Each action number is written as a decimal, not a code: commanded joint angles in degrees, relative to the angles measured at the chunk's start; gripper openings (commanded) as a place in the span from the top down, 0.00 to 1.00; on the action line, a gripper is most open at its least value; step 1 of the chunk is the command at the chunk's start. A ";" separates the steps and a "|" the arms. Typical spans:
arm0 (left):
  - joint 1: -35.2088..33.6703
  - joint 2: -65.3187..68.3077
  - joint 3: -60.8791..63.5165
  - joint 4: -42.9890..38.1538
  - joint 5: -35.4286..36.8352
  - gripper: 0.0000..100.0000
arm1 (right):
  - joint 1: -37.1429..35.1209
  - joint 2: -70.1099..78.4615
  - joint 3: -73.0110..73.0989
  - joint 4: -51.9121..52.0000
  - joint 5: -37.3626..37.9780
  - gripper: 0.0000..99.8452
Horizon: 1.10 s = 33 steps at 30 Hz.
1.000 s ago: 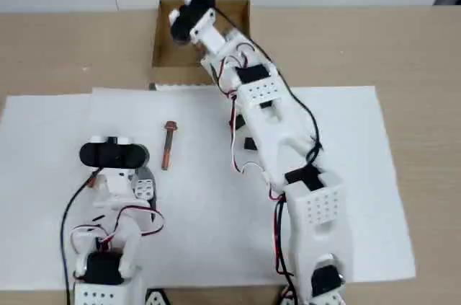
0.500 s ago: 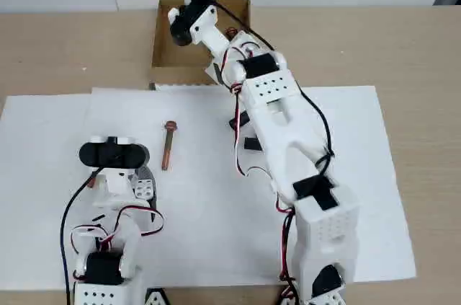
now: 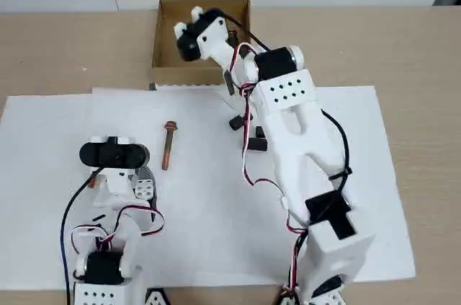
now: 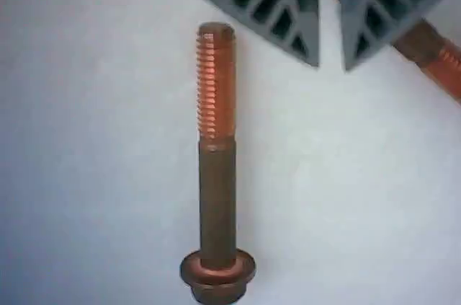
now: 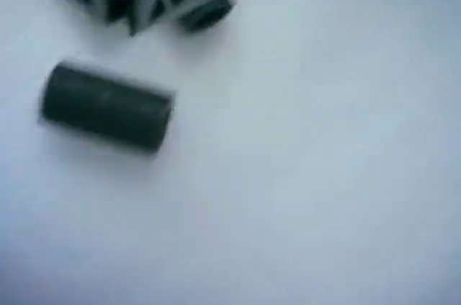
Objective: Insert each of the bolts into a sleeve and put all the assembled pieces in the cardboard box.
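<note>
Left gripper (image 4: 331, 62): low over the white paper (image 3: 202, 233), fingers (image 4: 274, 2) drawn together to a thin slit, clamping nothing.
Bolt (image 3: 168, 146): flat on the paper, head toward the cardboard box (image 3: 166, 56), threaded end near the left fingertips.
Second bolt (image 4: 432, 56): on the paper, partly hidden behind the left fingers.
Right gripper (image 3: 229, 83): above the paper, near the box's front wall; open or closed cannot be told.
Sleeve (image 3: 236, 122): black, on the paper beside the right arm.
Second sleeve (image 3: 256, 144): near the first, apart from it, at the arm's edge.
Cardboard box: open-topped, on the table (image 3: 57, 45) at the paper's far edge.
</note>
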 commanded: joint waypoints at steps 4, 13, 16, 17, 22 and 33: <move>-0.35 -0.44 -0.31 -1.41 -0.35 0.99 | -1.71 -4.09 -2.81 10.77 0.35 1.00; -0.35 -0.44 -0.31 -1.41 -0.35 0.99 | -1.71 -4.26 -0.53 11.65 6.95 1.00; -0.35 -0.44 -0.31 -1.41 -0.35 0.99 | -1.71 -5.85 2.81 11.74 8.44 1.00; -0.35 -0.44 -0.31 -1.41 -0.35 0.99 | -1.80 -7.25 4.04 11.74 8.62 0.99; -0.35 -0.44 -0.31 -1.41 -0.35 0.99 | -1.80 -11.03 12.57 11.38 13.36 0.88; -0.35 -0.44 -0.31 -1.41 -0.26 0.99 | -1.98 -10.95 20.84 4.62 18.55 0.84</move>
